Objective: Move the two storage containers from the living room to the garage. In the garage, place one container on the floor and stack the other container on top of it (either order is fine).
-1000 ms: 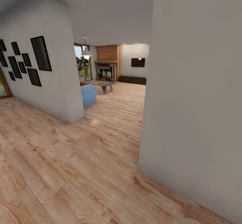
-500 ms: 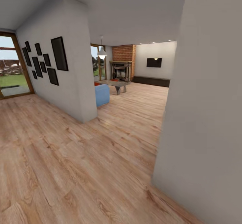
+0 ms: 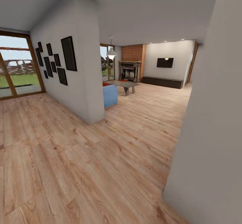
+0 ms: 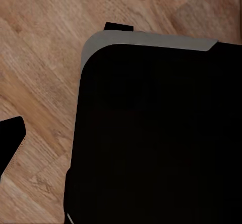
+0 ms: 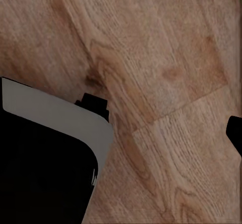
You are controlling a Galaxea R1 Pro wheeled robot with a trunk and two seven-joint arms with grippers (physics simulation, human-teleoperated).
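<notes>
I am not seeing the two storage containers yet; I am judging they are waiting in the living room (image 3: pixel 158 93) ahead, beyond the blue sofa (image 3: pixel 110 95). I am steering wide of the near wall (image 3: pixel 208 133) over wood flooring (image 3: pixel 84 157). I cannot tell how either gripper's jaws are standing.
</notes>
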